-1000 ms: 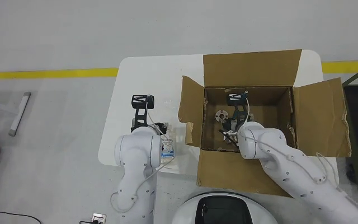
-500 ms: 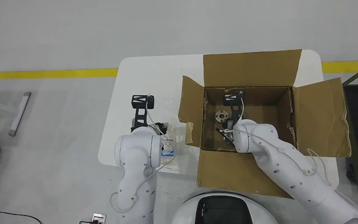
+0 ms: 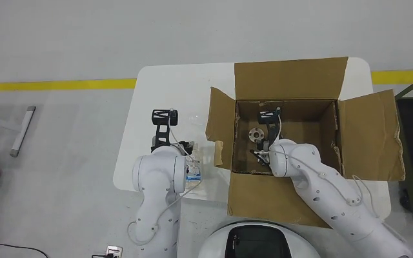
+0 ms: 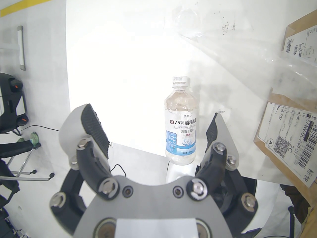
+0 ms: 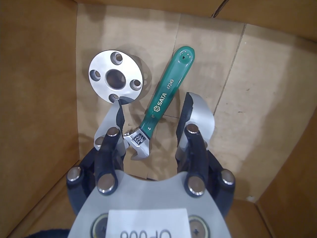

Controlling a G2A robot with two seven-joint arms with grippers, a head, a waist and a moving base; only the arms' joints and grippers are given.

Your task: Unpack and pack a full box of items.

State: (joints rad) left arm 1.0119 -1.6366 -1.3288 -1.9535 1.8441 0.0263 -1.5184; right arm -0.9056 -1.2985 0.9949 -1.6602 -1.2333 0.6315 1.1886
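Observation:
An open cardboard box (image 3: pixel 287 77) stands on the right half of the white table (image 3: pixel 168 84). On its floor lie a round metal flange (image 5: pixel 115 77) (image 3: pixel 256 134) and a green-handled adjustable wrench (image 5: pixel 171 82). My right gripper (image 5: pixel 154 101) hangs open inside the box, one finger on each side of the wrench handle, and one fingertip is close to the flange's rim. A clear bottle (image 4: pixel 180 125) (image 3: pixel 192 169) with a blue-and-white label lies on its side on the table left of the box. My left gripper (image 4: pixel 153 120) is open above the table, holding nothing.
A crumpled clear plastic bag (image 4: pixel 188 23) lies on the table beyond the bottle. The box's flaps (image 3: pixel 371 135) stand open on all sides, and its outer wall with shipping labels (image 4: pixel 292 134) is close to the bottle. A yellow floor line (image 3: pixel 64 84) runs behind the table.
My right arm has shifted a little to the left inside the box, toward the flange and wrench. The left arm and the bottle have not moved.

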